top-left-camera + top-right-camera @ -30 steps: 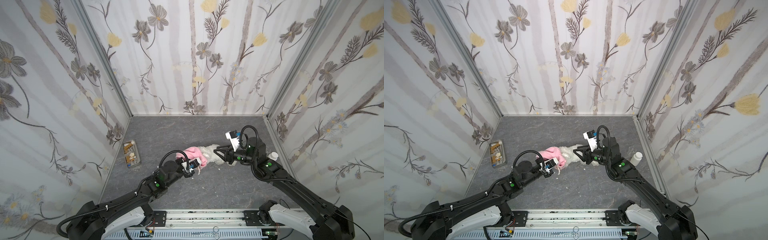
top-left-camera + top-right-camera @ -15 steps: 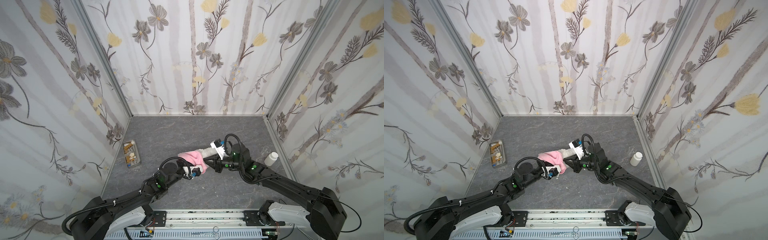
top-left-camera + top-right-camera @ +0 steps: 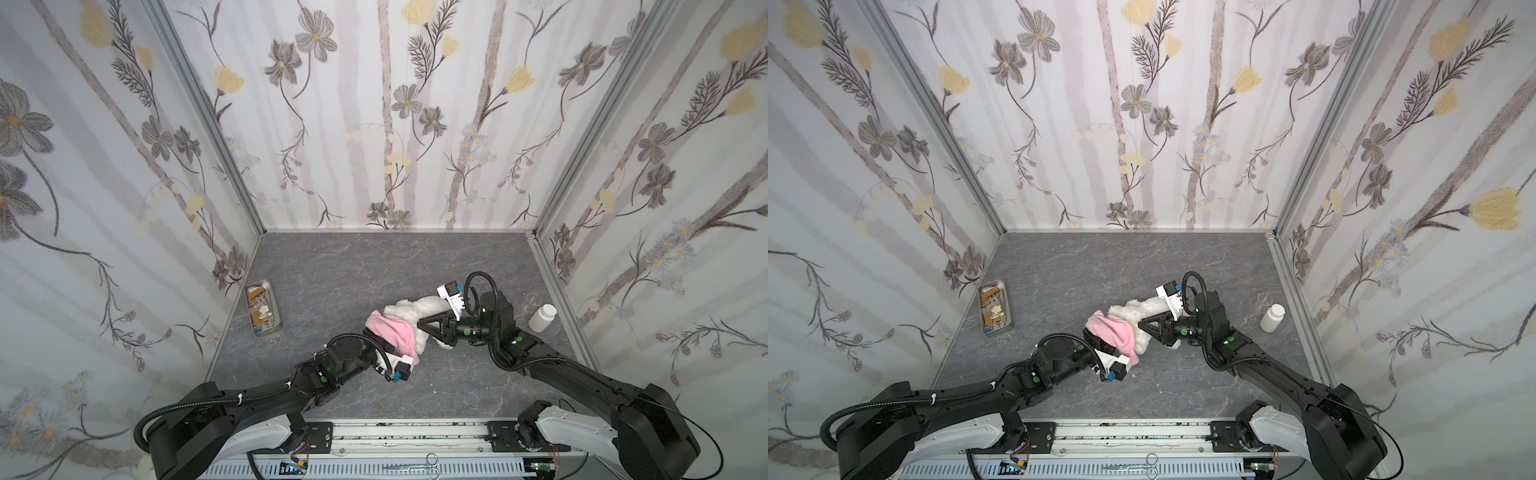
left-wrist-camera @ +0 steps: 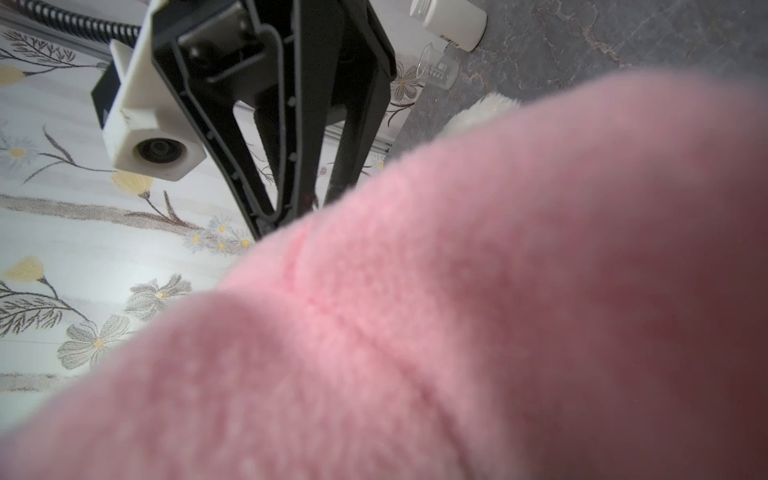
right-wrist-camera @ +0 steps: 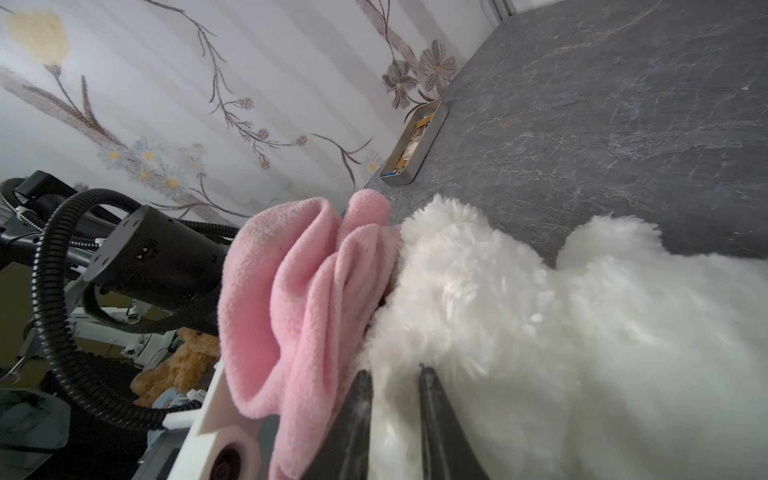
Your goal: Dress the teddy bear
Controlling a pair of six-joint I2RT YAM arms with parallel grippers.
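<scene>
The teddy bear (image 3: 417, 311), fluffy and white, is held up above the grey floor in both top views. A pink hoodie (image 3: 392, 334) is bunched over its near-left end. My left gripper (image 3: 371, 331) sits under that hoodie. The pink cloth fills the left wrist view (image 4: 457, 311), so its jaws are hidden; it is shut on the hoodie and keeps it raised. My right gripper (image 5: 394, 382) comes from the right and presses into the bear (image 5: 540, 332) next to the hoodie's edge (image 5: 307, 299). Its fingers (image 5: 430, 399) stand a narrow gap apart at the white fur, not yet closed on it.
A metal tray (image 3: 264, 307) of small parts stands by the left wall. A white bottle (image 3: 541, 318) and a clear beaker (image 3: 530, 301) stand by the right wall. Scissors (image 3: 415, 468) lie on the front rail.
My right gripper swung left and down onto the bear beside the hoodie, then drew back slightly to the right. The hoodie and my left gripper shifted a little toward the front.
</scene>
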